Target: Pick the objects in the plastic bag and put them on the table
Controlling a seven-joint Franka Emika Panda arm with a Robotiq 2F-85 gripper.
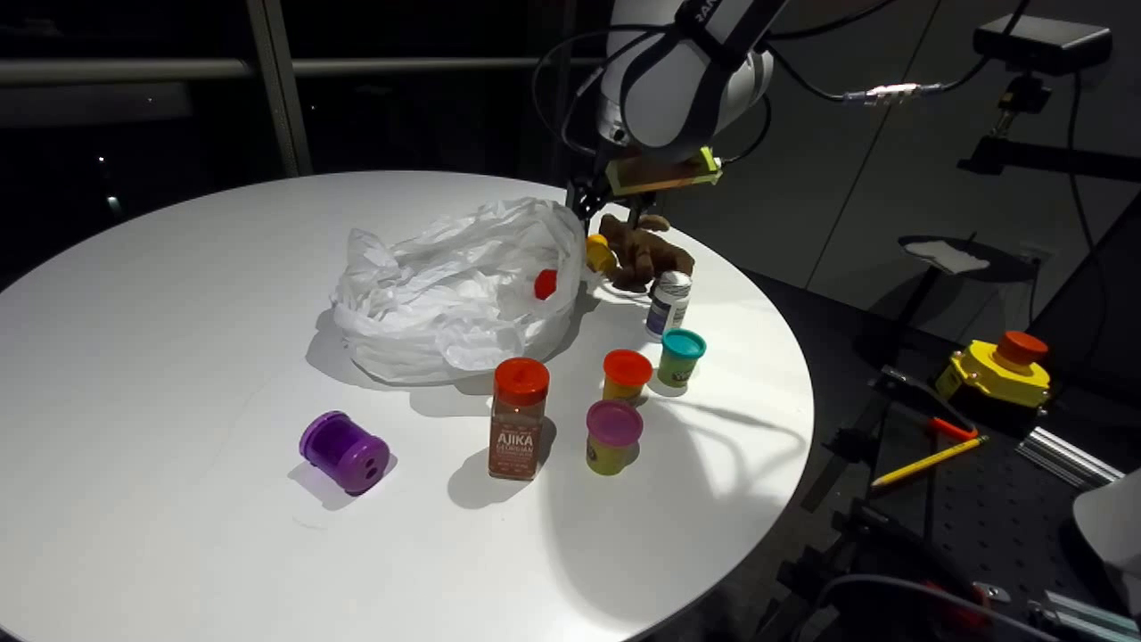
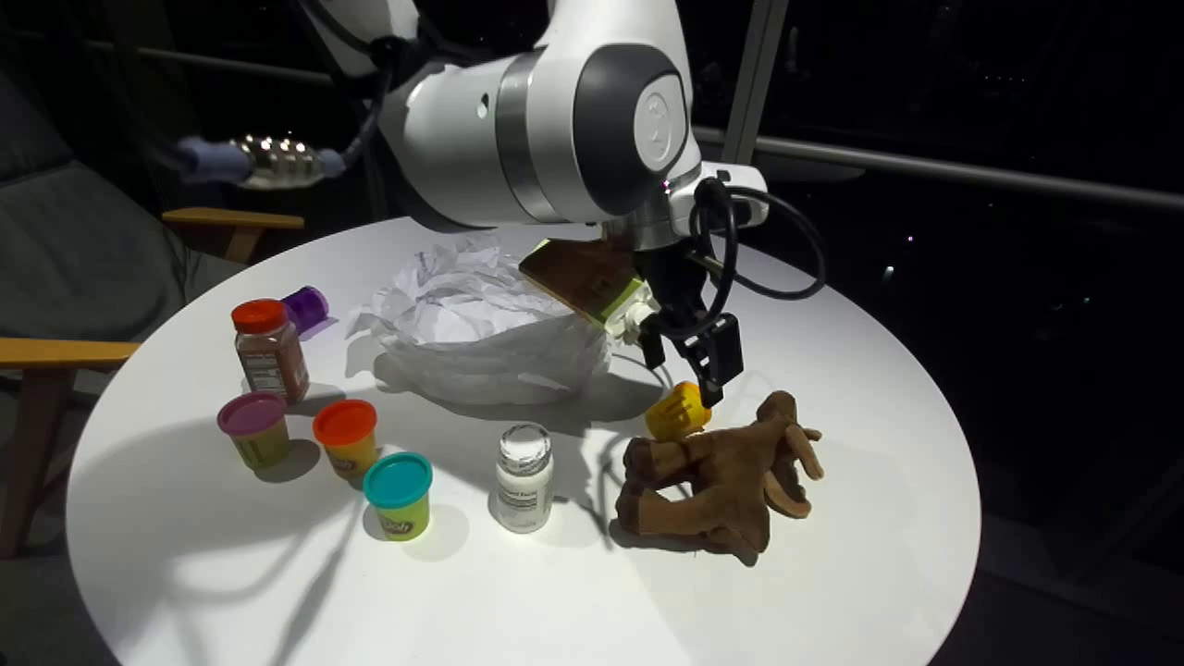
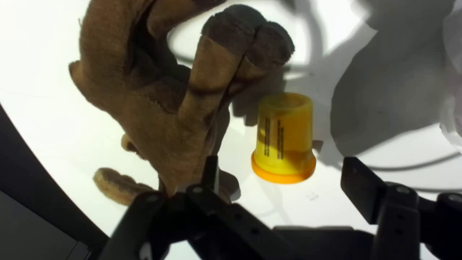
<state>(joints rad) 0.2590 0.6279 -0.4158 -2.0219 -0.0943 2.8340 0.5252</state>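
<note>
The plastic bag lies crumpled on the round white table, with a red object showing inside it. My gripper stands open above a yellow cup that lies on its side, its orange lid toward me. Nothing is gripped. Close to the left finger lies the brown plush toy. Out on the table are a white can-like bottle, a teal-lidded cup, an orange-lidded cup, a purple-lidded cup, a red-lidded jar and a purple container.
The table's edge runs close behind the plush toy. A yellow box with a red button sits off the table beside a pencil. A chair stands beyond the table.
</note>
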